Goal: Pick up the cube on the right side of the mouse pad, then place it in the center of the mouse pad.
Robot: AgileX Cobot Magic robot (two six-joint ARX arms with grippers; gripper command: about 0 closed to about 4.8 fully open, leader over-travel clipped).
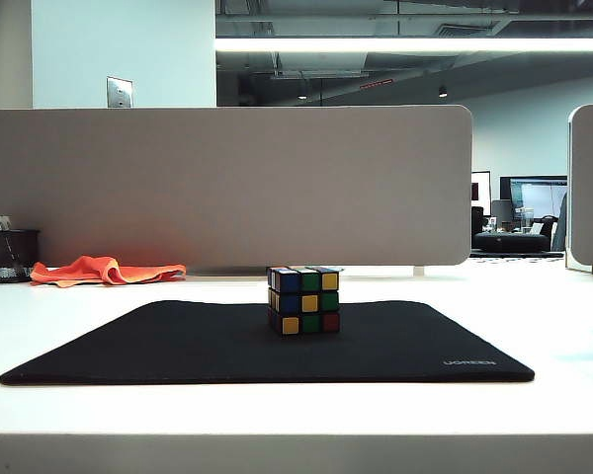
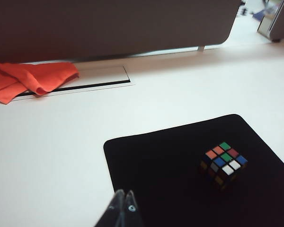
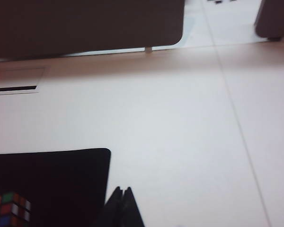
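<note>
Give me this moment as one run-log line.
cube: free, mid mouse pad | left gripper: shut, empty, above pad | right gripper: shut, empty, off pad's edge

- We see our left gripper (image 2: pixel 124 208) high over the mouse pad (image 2: pixel 170 165), near its front left edge, fingertips pressed together and holding nothing.
- The cube (image 2: pixel 222 164) sits on the pad, apart from the gripper.
- An orange cloth (image 2: pixel 31 78) lies at the table's (image 2: pixel 61 142) far left edge, against the grey partition (image 2: pixel 109 26).
</note>
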